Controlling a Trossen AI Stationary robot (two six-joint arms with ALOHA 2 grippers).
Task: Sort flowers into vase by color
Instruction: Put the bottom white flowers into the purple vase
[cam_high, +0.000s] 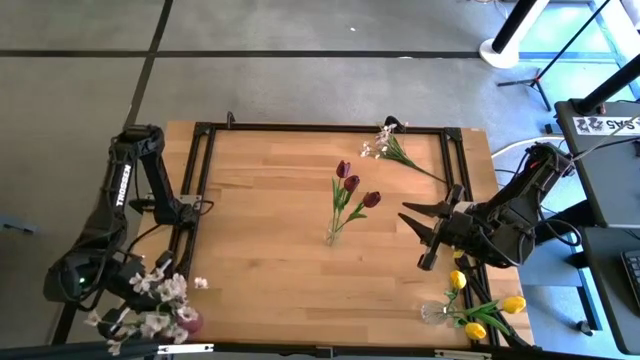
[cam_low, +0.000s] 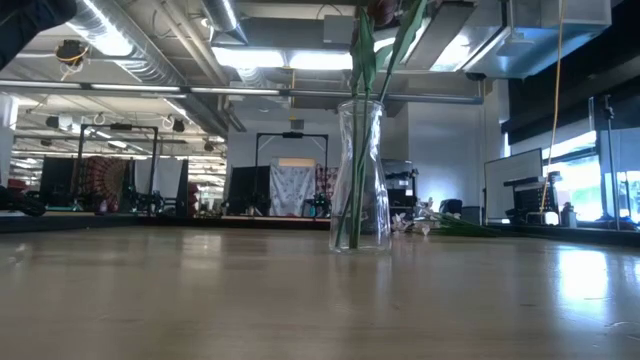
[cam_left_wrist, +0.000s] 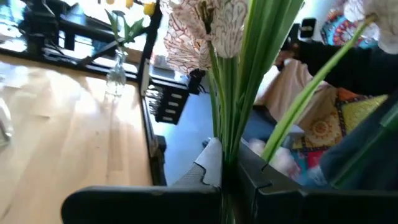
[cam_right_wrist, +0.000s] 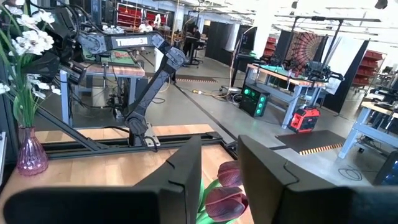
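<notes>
Currently one loose spray of white-pink blossoms (cam_high: 385, 143) lies flat at the far edge of the table (cam_high: 270, 210), well apart from any vase. Judged light, with a thin springy stem and a soft head; best pinched on the bare stem near mid-length, not on the blossoms.

Dark red tulips (cam_high: 352, 186) stand in a clear glass vase (cam_low: 361, 175) mid-table. Yellow tulips (cam_high: 487, 312) sit in a second clear vase at the near right corner. More white-pink sprays (cam_high: 160, 300) fill a pink vase (cam_right_wrist: 29, 152) at the near left corner.

Left gripper (cam_left_wrist: 231, 177) is clenched on green stems over that pink vase. Right gripper (cam_high: 426, 232) hovers between tulips and yellow vase, fingers slightly parted, grasping nothing.

Surface: pale wood, black rail frame. Beyond: open workshop, benches, ceiling lights.
</notes>
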